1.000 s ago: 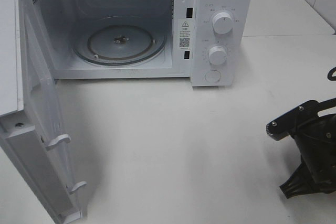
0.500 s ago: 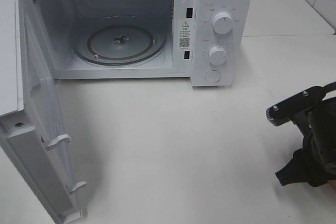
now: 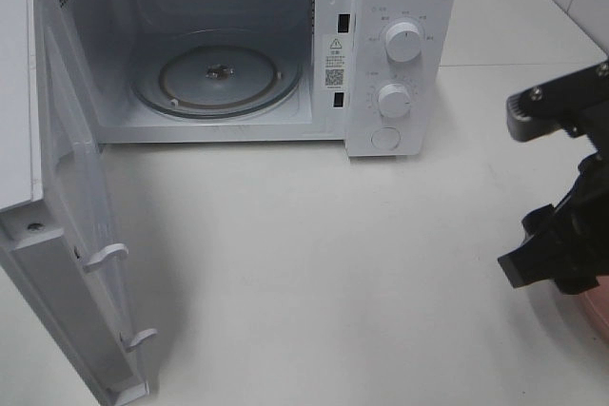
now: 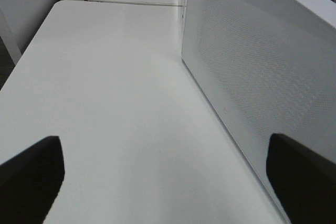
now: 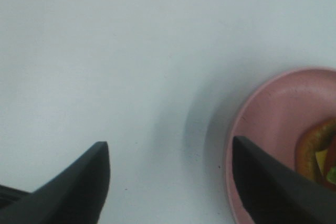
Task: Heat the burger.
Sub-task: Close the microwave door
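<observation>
The right arm (image 3: 561,187) stands over the right edge of the white counter (image 3: 314,254), its black body cut off by the frame, the wrist bent downward. The right gripper (image 5: 170,153) points down at the counter with its two dark fingers (image 5: 79,187) spread apart and nothing between them but bare surface. One finger hangs over the rim of the pink plate (image 5: 273,129); it does not touch the rim.

Only the right wrist view shows the burger (image 5: 317,153): a sliver of orange-brown bun with green and yellow at the picture's border, lying on the plate. From the high camera just a pink arc of that plate shows at the counter's right edge, beneath the arm, and the burger is hidden.

The left gripper (image 4: 168,177) appears only in its own wrist view, fingers wide open and holding nothing, high over the counter just beside the perforated face of the microwave door (image 4: 252,72).

The microwave (image 3: 400,54) sits at the counter's back edge, door (image 3: 67,225) swung fully out along the left edge, the glass turntable (image 3: 217,75) bare. The counter between the cavity and the right arm is open.
</observation>
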